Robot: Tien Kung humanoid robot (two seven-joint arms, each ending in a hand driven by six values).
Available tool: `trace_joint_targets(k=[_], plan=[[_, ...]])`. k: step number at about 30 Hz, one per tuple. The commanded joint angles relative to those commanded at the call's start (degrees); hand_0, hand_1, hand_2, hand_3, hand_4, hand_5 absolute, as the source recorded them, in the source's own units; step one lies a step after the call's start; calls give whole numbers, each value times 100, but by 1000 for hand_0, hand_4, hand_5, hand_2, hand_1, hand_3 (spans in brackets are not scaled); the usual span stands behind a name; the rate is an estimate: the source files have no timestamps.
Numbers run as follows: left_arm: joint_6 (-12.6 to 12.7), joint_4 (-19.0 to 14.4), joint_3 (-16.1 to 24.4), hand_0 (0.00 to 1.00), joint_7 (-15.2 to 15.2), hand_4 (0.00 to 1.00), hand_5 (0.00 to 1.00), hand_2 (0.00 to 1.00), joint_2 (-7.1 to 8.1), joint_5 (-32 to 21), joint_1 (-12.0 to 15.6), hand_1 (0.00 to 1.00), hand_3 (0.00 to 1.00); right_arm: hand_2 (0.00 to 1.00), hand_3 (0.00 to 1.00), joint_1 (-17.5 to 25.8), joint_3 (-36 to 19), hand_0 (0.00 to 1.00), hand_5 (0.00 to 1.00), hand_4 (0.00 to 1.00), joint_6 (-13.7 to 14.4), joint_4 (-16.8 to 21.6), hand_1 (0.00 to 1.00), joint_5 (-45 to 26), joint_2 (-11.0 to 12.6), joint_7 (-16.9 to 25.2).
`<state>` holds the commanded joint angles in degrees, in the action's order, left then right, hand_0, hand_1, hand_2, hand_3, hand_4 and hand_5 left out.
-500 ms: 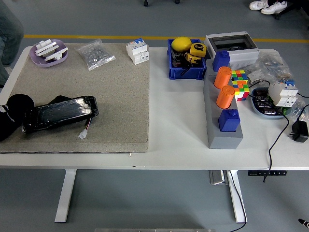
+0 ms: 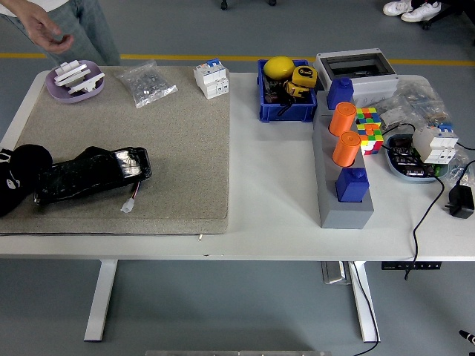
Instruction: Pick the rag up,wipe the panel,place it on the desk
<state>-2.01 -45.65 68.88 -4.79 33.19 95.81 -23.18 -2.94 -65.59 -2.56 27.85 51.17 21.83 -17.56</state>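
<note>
A glossy black panel (image 2: 93, 172) lies on the beige mat (image 2: 171, 148) at the left of the table, with a small white plug on a wire (image 2: 130, 205) by its front edge. A black rounded shape with white marks (image 2: 18, 179) comes in from the left edge and touches the panel's left end. It is my left hand; whether there is a black rag as well, I cannot tell. The tip of my right hand just shows at the bottom right edge.
A person stands at the far left corner, one hand (image 2: 46, 33) hanging above a purple dish (image 2: 74, 81). A bag of screws (image 2: 147, 83) and a breaker (image 2: 211, 79) sit at the mat's back edge. A blue bin (image 2: 286, 93), a grey block with orange cylinders (image 2: 344, 163) and cables fill the right side.
A person has stepped in at the top left, with a hand now over the mat's far corner. The panel's sheen looks duller and more wrinkled. The black shape has hardly moved.
</note>
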Motion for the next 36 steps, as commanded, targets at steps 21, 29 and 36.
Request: trace_joint_targets(k=[21,29,36], plan=[[316,240,-286,327,-7,316,2,619,-121,59,-119,424,568,715,696,-13,-163,768,629,998,156,-34,663,78,6,94],[470,255,-302,248,23,48,2,546,-165,154,-65,222,455,715,699,-10,-179,769,631,998,149,-68,665,72,24,88],[698,229,-294,231,17,3,2,541,-157,374,-2,154,417,715,702,3,-191,769,632,998,159,-74,665,66,30,96]])
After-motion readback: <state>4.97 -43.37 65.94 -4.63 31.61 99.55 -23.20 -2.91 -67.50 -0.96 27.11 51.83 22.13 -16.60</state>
